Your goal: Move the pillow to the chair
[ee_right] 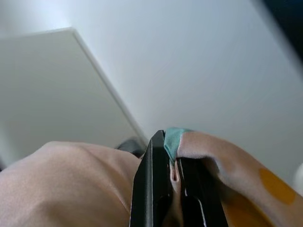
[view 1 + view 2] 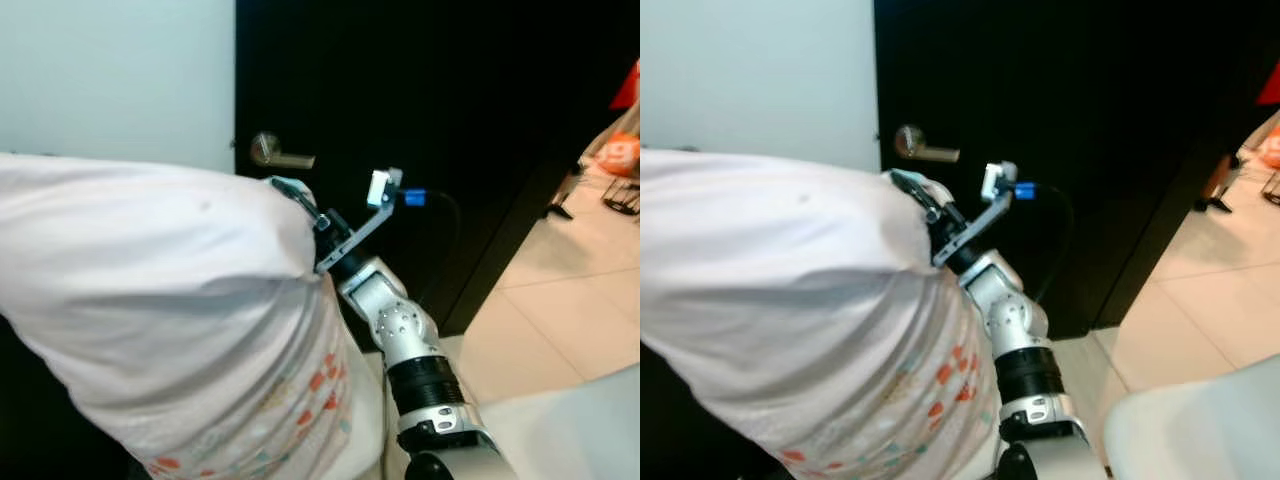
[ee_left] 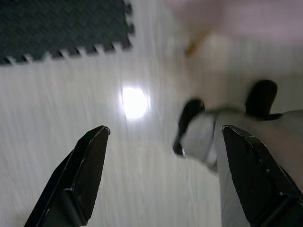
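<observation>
Wrist views: right tool [image 1: 176, 189] clamped on pillow [image 2: 160, 300] corner; left tool [image 3: 165, 142] spread wide, holding nothing.

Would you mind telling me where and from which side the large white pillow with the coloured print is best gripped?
By a corner or edge fold, from the side. The large white pillow is bulky and soft, so only thin fabric fits between the fingers. The right gripper already pinches its teal-tipped corner this way.

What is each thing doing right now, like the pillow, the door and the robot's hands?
pillow: lifted, pinched at one corner.
right gripper: shut on the pillow's corner.
left gripper: open, holding nothing, pointing at the floor.
door: open, as far as shows.
door handle: level.
</observation>
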Robot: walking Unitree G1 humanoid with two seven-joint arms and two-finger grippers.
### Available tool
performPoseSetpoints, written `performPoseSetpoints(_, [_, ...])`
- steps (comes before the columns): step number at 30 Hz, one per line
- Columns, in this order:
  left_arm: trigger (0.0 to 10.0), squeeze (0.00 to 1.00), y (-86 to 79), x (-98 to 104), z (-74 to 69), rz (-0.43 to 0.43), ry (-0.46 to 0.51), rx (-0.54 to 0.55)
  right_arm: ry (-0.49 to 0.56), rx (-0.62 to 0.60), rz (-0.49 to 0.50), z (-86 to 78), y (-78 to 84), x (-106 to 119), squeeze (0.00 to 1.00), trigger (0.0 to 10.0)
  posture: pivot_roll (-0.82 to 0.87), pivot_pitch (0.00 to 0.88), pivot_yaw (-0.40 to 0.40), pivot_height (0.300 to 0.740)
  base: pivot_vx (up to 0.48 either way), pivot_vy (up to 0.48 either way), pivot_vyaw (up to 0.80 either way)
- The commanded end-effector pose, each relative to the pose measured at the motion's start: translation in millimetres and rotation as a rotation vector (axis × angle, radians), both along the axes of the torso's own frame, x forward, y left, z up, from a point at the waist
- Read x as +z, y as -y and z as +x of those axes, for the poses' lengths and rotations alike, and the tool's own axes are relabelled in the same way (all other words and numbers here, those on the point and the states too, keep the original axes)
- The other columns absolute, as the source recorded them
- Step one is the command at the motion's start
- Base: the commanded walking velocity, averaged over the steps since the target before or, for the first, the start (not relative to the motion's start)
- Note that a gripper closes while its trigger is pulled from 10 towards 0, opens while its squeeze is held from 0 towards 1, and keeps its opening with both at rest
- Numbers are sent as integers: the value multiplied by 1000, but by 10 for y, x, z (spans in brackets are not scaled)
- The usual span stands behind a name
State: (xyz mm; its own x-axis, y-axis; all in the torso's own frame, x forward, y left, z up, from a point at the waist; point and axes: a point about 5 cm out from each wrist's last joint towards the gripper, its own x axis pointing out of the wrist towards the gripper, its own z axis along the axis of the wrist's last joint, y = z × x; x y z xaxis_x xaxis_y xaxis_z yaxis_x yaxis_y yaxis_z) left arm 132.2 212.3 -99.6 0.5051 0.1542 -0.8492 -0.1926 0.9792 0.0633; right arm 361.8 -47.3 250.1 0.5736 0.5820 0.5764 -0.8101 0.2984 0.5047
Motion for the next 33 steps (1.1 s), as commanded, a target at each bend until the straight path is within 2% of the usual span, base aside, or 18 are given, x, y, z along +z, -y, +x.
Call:
performPoseSetpoints(1, [10000,0,54,-60,-147,-15,-54,-11,63,-86,53,26,55,184,0,10000,156,39,-108,740,274,0,0])
performPoseSetpoints(3, [10000,0,57,-61,-150,-23,-50,-1,39,-153,43,86,125,192,0,10000,157,40,-109,740,270,0,0])
performPoseSetpoints(4, [10000,0,60,-62,-154,-33,-46,11,28,-249,21,153,232,238,0,10000,160,42,-110,740,0,0,0])
performPoseSetpoints(7, [10000,0,61,-64,-160,-38,-48,13,20,-320,7,198,316,283,0,10000,160,43,-110,740,0,0,0])
performPoseSetpoints(8, [10000,0,60,-65,-164,-36,-48,14,61,-379,-24,213,382,361,0,10000,163,42,-110,740,0,0,0])
performPoseSetpoints(11, [10000,0,60,-65,-165,-36,-48,15,74,-399,-31,219,409,394,0,10000,163,42,-110,740,0,0,0])
performPoseSetpoints(13, [10000,0,63,-68,-174,-40,-49,9,107,-627,-126,282,614,522,0,10000,167,36,-116,740,0,0,0])
performPoseSetpoints(18, [10000,0,71,-73,-188,-44,-52,11,110,-835,-178,351,940,663,0,10000,169,33,-117,740,0,0,0])
performPoseSetpoints(19, [10000,0,71,-73,-188,-44,-52,11,110,-835,-178,351,940,663,0,10000,169,33,-117,740,0,0,0])
performPoseSetpoints(20, [10000,0,73,-74,-191,-44,-52,11,118,-875,-180,360,1046,704,0,10000,169,33,-117,740,0,0,0])
performPoseSetpoints(24, [10000,0,75,-74,-193,-45,-51,10,123,-902,-176,367,1110,732,0,10000,169,37,-119,740,0,0,0])
performPoseSetpoints(25, [10000,0,77,-76,-200,-45,-52,8,138,-955,-179,367,1247,790,0,10000,171,42,-119,740,0,0,0])
performPoseSetpoints(26, [10000,0,77,-76,-200,-45,-52,8,138,-955,-179,367,1247,790,0,10000,171,42,-119,740,0,0,0])
performPoseSetpoints(27, [10000,0,76,-79,-212,-45,-54,6,166,-1000,-192,355,1338,845,0,10000,170,43,-117,740,0,0,0])
performPoseSetpoints(30, [10000,0,70,-84,-236,-44,-58,4,219,-988,-213,339,1297,859,0,10000,171,48,-114,740,0,0,0])
performPoseSetpoints(31, [10000,0,66,-87,-250,-44,-60,4,233,-905,-255,347,1082,739,0,10000,168,54,-111,740,0,0,0])
performPoseSetpoints(32, [10000,0,65,-90,-264,-44,-63,6,226,-748,-331,348,743,487,0,10000,166,59,-110,740,0,0,0])
performPoseSetpoints(33, [10000,0,65,-90,-264,-44,-63,6,226,-748,-331,348,743,487,0,10000,166,59,-110,740,0,0,0])
